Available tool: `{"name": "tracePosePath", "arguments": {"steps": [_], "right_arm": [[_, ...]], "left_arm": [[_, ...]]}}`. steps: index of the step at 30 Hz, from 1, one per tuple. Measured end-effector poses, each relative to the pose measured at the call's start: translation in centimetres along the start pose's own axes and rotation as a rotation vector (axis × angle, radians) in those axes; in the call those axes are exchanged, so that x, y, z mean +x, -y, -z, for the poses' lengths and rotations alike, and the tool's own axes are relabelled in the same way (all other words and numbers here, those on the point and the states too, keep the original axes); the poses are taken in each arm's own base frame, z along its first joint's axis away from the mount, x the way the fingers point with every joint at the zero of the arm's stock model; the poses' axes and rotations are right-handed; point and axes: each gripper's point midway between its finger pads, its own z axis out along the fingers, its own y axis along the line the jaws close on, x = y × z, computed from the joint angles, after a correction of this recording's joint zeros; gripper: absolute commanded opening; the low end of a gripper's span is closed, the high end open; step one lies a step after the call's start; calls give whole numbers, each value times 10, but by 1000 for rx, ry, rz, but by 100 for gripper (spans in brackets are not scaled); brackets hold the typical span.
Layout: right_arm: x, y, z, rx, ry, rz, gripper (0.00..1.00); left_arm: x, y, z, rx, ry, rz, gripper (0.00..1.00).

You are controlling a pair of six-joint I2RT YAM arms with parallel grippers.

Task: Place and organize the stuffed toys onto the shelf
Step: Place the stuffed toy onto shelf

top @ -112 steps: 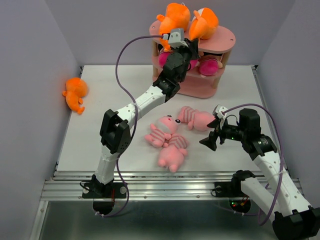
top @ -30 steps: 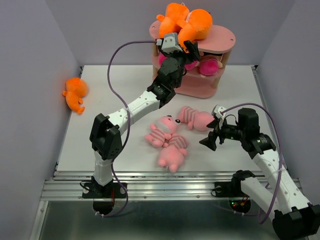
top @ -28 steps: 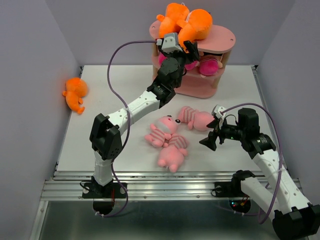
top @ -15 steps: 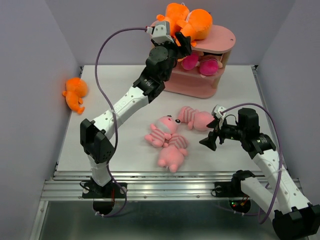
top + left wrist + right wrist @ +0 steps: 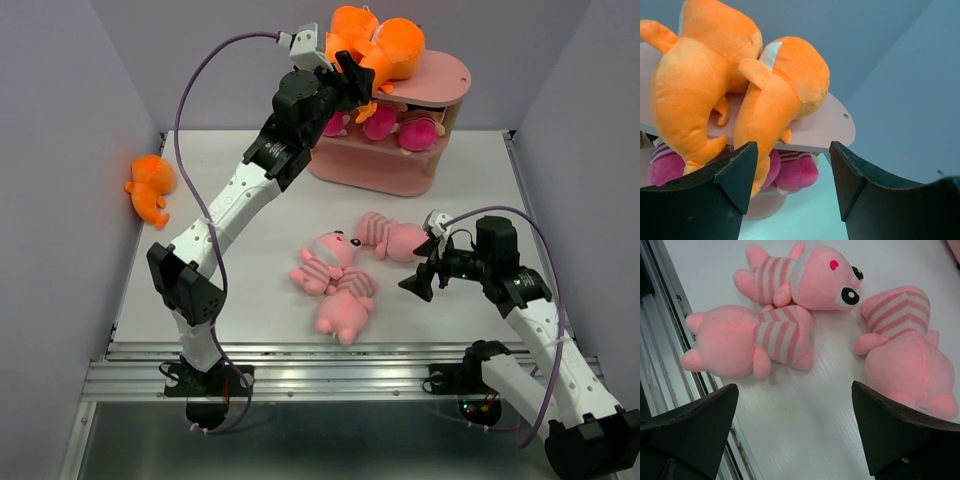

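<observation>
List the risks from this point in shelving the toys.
1. Both orange monsters hang over the front rim of the top tier. The open left gripper is right in front of them, so a nudge could tip them off.
2. Two pink pigs lie touching on the table. The open right gripper above them might snag both, or drag one aside.

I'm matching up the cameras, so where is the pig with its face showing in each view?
Top external: pig, middle of the table.
Left wrist: not in it.
Right wrist: pig, top centre.
Shared landmark: the second pig lying against it.
</observation>
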Motion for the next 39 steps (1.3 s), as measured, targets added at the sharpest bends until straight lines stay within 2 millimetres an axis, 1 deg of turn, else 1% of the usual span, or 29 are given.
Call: {"name": "tracePosePath", "arguments": {"steps": [2,11,15,19,21,22,25,28,30,33,34,36,37,39], "right_arm": [[0,0,0,0,0,2,100],[0,0,0,-1,0,5,100],[0,0,0,-2,0,6,100],[0,0,0,-2,0,6,100],[0,0,0,-2,0,6,100],[0,0,0,-2,0,6,100],[0,0,0,-2,0,6,100],[0,0,0,-2,0,6,100],[0,0,0,-2,0,6,100],[0,0,0,-2,0,6,100],[0,0,0,-2,0,6,100],[0,0,0,-2,0,6,100],[0,0,0,-2,0,6,100],[0,0,0,-2,0,6,100]], "left_arm": [[10,-4,-3,-1,-27,1,70],[61,-38,-24,-31,-162,-13,69],[74,-44,-28,-38,-191,-16,66],[77,-46,-28,-42,-198,-17,63],[74,-44,-30,-38,-191,-16,59],[72,-43,-31,-36,-186,-16,56],[66,-39,-33,-29,-174,-14,52],[63,-37,-35,-24,-165,-11,50],[63,-37,-36,-23,-164,-11,50],[66,-38,-38,-25,-168,-12,47],[68,-39,-39,-26,-168,-12,45],[71,-40,-41,-28,-174,-12,38],[74,-41,-43,-29,-176,-10,31],[78,-43,-45,-33,-180,-7,29]]}}
